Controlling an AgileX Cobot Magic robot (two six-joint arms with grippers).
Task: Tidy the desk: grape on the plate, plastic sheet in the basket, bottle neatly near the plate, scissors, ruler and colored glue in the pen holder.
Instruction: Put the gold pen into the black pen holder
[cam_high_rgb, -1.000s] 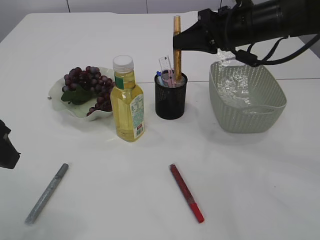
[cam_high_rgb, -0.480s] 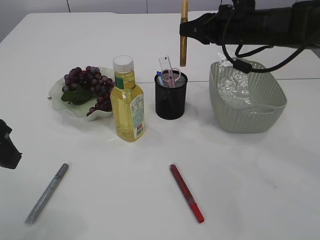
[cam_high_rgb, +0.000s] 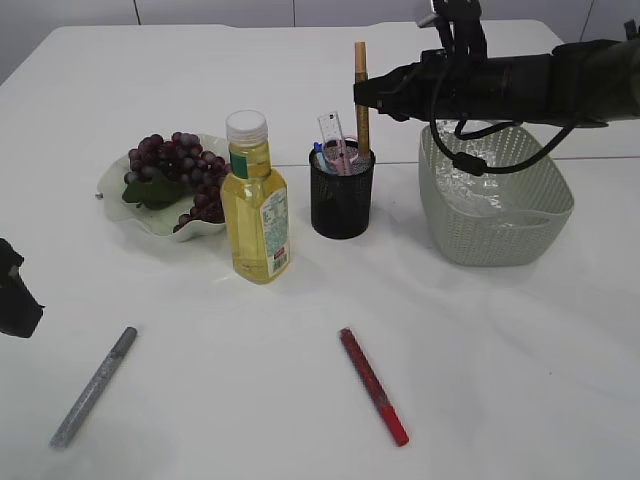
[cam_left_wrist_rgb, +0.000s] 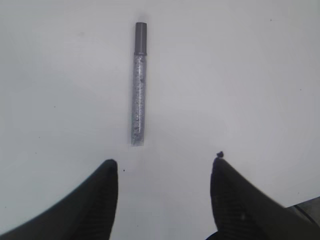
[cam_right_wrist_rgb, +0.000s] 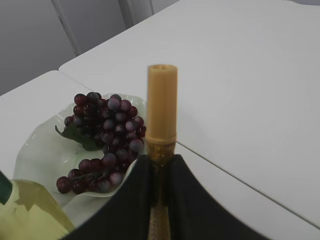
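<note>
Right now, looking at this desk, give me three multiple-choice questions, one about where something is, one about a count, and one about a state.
1. Where are the grapes?
A. in the basket
B. on the plate
C. on the bare table

2. How many glue pens lie flat on the table?
A. one
B. two
C. four

3. What is the right gripper doing?
A. gripping the gold glue pen
B. hanging open
C. holding the bottle

Answers:
1 B: the bunch sits on the plate.
2 B: the silver glue pen and red glue pen.
3 A: its fingers pinch the gold glue pen upright over the pen holder.
</note>
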